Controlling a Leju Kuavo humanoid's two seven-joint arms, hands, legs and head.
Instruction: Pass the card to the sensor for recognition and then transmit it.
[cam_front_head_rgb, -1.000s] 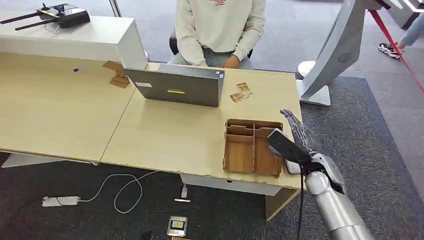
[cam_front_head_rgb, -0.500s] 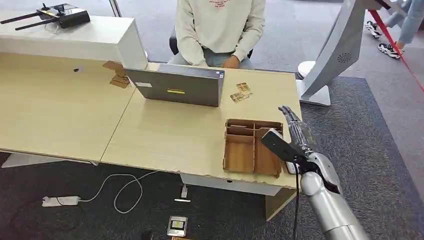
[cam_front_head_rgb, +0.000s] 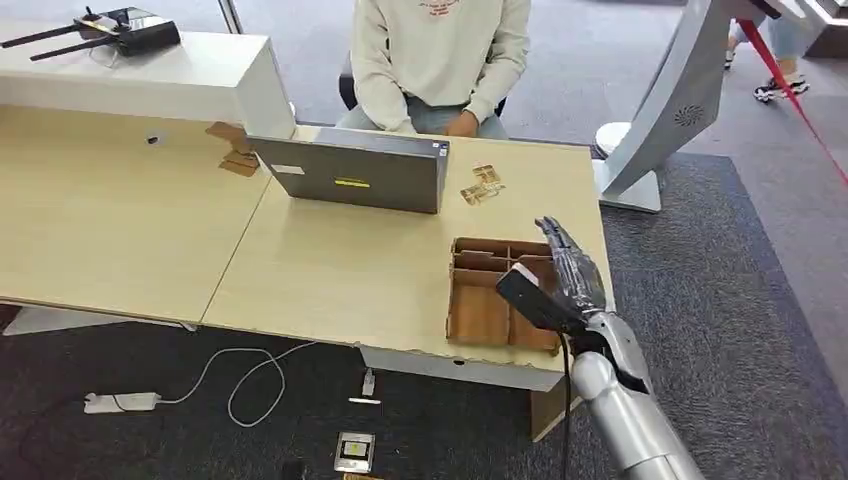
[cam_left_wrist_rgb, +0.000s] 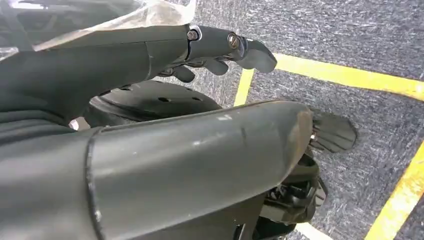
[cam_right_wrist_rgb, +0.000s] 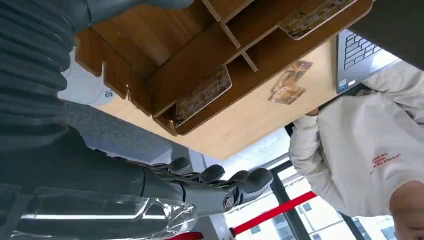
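**Right hand held over card tray**

On the wooden desk (cam_front_head_rgb: 330, 270), a laptop (cam_front_head_rgb: 350, 175) is faced by a seated person (cam_front_head_rgb: 440, 60). The compartmented tray (cam_front_head_rgb: 480, 300) is overhung by the right hand (cam_front_head_rgb: 560, 280), fingers straight and apart, holding nothing. Cards (cam_right_wrist_rgb: 202, 95) are seen in the tray's compartments. The left hand (cam_left_wrist_rgb: 200, 47) is seen empty, fingers loosely extended.

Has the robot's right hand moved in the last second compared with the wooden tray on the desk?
Yes. The right hand has shifted left in the head view, from beside the wooden tray's right edge to over its right compartments.
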